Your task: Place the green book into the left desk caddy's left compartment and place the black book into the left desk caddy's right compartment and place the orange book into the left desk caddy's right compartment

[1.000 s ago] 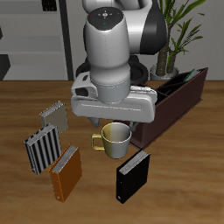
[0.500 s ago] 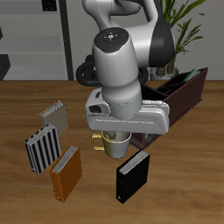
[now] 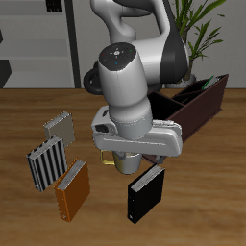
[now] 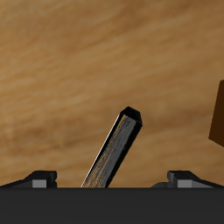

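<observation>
Held the pincer [image 4: 112, 180] wide open over the desk, fingertips [image 4: 39, 178] well apart, with nothing gripped. Saw the black book [image 4: 118, 149] edge-on between them in the wrist view; could not tell whether touched. Found, toward one side edge of the desk, a grey book [image 3: 58, 126], and a striped book [image 3: 45, 161] just in front of it. Found the orange book [image 3: 72, 188] upright, nearer the front edge, beside the striped one. Glimpsed a yellow mug [image 3: 104, 159] by its handle and lower body, partly hidden behind the arm. Found the black book [image 3: 146, 192] upright near the front edge, below the arm's wrist. Found the left desk caddy [image 3: 197, 113] toward the far corner, with what looked like the green book [image 3: 198, 87] tilted inside; could not tell which compartment.
</observation>
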Controlling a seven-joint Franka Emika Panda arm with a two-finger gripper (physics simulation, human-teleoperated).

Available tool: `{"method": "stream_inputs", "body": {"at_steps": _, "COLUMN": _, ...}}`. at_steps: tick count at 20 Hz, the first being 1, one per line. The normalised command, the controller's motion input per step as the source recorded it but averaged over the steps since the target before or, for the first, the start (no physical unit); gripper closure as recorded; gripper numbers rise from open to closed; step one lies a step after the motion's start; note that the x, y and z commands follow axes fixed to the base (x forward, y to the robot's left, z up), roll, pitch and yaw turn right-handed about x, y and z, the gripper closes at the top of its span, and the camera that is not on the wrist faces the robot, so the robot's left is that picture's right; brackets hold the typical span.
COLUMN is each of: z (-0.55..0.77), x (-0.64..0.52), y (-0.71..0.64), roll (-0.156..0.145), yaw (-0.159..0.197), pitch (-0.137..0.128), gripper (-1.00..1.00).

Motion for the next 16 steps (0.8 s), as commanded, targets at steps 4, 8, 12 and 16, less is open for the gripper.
{"method": "stream_inputs", "body": {"at_steps": 4, "z": -0.21, "x": 0.09, "y": -0.09, "roll": -0.002, "yaw": -0.037, "pitch": 0.013, "gripper": -1.00}}
{"method": "stream_inputs", "body": {"at_steps": 8, "z": -0.35, "x": 0.10, "y": -0.05, "roll": -0.055, "yaw": -0.022, "pitch": 0.040, "gripper": -1.00}}
{"method": "stream_inputs", "body": {"at_steps": 12, "z": -0.23, "x": 0.05, "y": 0.06, "roll": -0.007, "yaw": -0.058, "pitch": 0.030, "gripper": -1.00}}
{"method": "stream_inputs", "body": {"at_steps": 16, "z": -0.32, "x": 0.09, "y": 0.01, "roll": -0.007, "yaw": -0.035, "pitch": 0.043, "gripper": -1.00}}
